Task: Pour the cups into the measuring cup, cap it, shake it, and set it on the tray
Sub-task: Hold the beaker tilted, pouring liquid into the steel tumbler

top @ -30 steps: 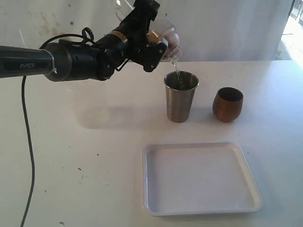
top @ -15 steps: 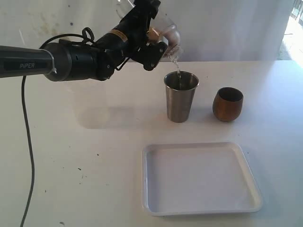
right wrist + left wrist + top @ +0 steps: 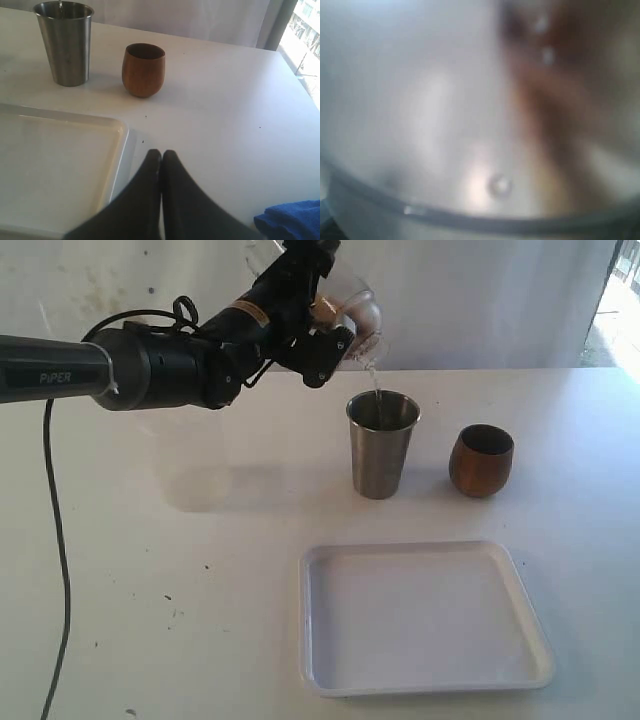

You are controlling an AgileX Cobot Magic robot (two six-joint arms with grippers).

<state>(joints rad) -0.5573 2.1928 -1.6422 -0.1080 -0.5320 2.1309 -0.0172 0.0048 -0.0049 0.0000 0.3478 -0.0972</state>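
Note:
My left gripper [image 3: 322, 338] is shut on the clear measuring cup [image 3: 357, 312], held tilted above the table with its domed, necked end pointing down at the steel tumbler [image 3: 381, 445]. A thin stream of water [image 3: 375, 380] falls from it into the tumbler. The left wrist view is filled by the blurred clear wall of the measuring cup [image 3: 445, 125]; no fingers show there. The brown wooden cup [image 3: 481, 460] stands right of the tumbler. The white tray [image 3: 425, 683] lies nearer the front. My right gripper [image 3: 161, 154] is shut and empty beside the tray's rim [image 3: 121, 131], with the tumbler [image 3: 65, 45] and wooden cup [image 3: 143, 70] beyond.
A black cable [image 3: 60, 540] hangs from the left arm down the table's left side. A blue cloth [image 3: 290, 220] lies at the edge of the right wrist view. A white wall stands behind the table.
The measuring cup and left gripper have risen slightly above the tumbler while the stream keeps falling. The cups and the tray have not moved.

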